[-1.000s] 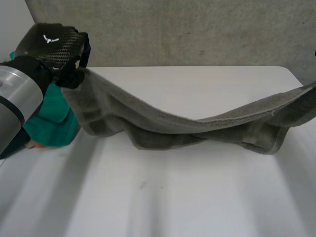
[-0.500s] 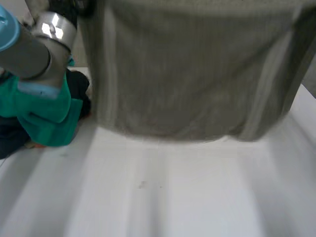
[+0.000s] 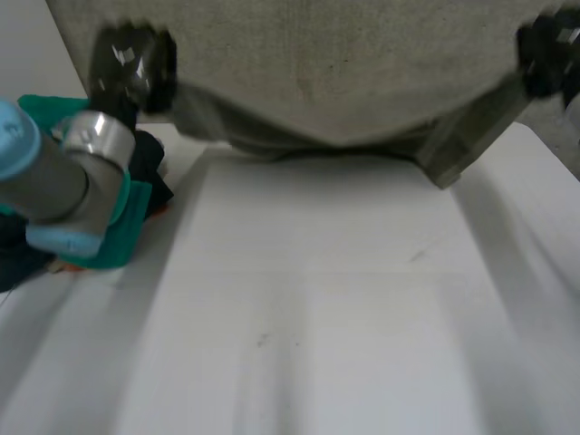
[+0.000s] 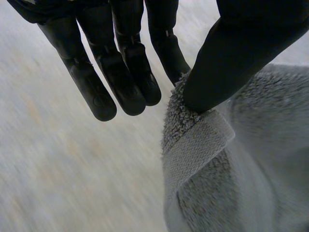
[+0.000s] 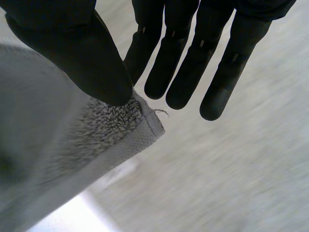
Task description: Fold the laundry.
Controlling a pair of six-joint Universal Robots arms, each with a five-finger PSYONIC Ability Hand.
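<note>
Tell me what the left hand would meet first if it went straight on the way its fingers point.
Probably the grey wall behind the table: the left hand, pinching a towel corner, has that speckled surface past its fingertips with nothing between. Depth is unclear.

The left hand (image 3: 131,68) and the right hand (image 3: 548,50) are black with a faint gloss. Their fingers (image 4: 120,82) are long, smooth and round-tipped, the thumbs broader, and small pale marks cross some of them at the seams. The left arm (image 3: 54,186) is a thick grey tube with a shiny metal ring (image 3: 95,136) and light-blue caps (image 3: 14,136).
</note>
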